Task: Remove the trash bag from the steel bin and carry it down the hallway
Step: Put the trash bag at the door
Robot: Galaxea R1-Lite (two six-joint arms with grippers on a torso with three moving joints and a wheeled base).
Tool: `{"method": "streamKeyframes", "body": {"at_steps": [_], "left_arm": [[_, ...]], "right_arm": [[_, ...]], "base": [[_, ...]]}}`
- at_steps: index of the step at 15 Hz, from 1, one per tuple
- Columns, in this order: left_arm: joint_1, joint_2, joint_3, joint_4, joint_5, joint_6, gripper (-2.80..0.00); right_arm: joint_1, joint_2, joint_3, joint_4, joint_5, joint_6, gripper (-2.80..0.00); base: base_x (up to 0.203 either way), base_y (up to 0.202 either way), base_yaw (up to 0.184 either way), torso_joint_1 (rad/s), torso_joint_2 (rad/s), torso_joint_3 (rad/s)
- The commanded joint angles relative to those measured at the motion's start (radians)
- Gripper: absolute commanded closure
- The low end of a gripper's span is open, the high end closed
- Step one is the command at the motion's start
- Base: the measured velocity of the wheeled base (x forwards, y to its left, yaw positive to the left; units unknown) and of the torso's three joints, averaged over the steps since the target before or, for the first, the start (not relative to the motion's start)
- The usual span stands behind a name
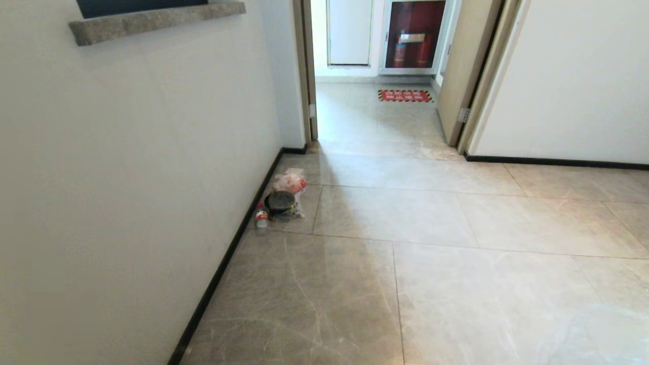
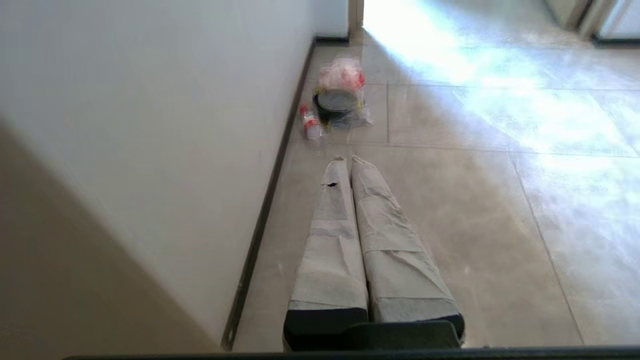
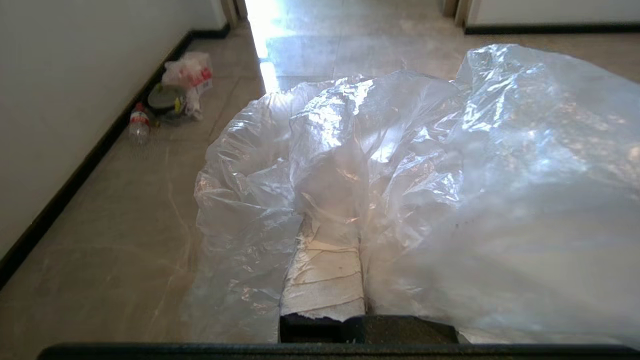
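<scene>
At the left wall (image 1: 127,167), a rubbish pile (image 1: 284,195) with a bottle (image 1: 261,218) lies by the skirting, well ahead. The left gripper (image 2: 347,161) hangs empty, fingers pressed together. The right gripper (image 3: 325,250) is pinched shut on the bag (image 3: 400,175), which billows over its fingers. Bag removal looks done, and carrying along the hallway floor (image 1: 456,284) is under way toward the far doorway (image 1: 375,71). The bin is out of sight; neither arm shows from the head, and the bag's contents are hard to make out.
</scene>
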Motion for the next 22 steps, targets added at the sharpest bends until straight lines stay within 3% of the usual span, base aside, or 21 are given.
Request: {"method": "streamKeyframes", "body": {"at_steps": [1, 22], "left_arm": [[0.000, -0.001, 0.000, 0.002, 0.001, 0.000, 0.00], [0.000, -0.001, 0.000, 0.002, 0.001, 0.000, 0.00]], "right_arm": [[0.002, 0.000, 0.003, 0.000, 0.000, 0.000, 0.00], [0.002, 0.000, 0.003, 0.000, 0.000, 0.000, 0.00]], "base": [[0.197, 0.000, 0.002, 0.002, 0.00, 0.007], [0.191, 0.000, 0.000, 0.002, 0.00, 0.004]]}}
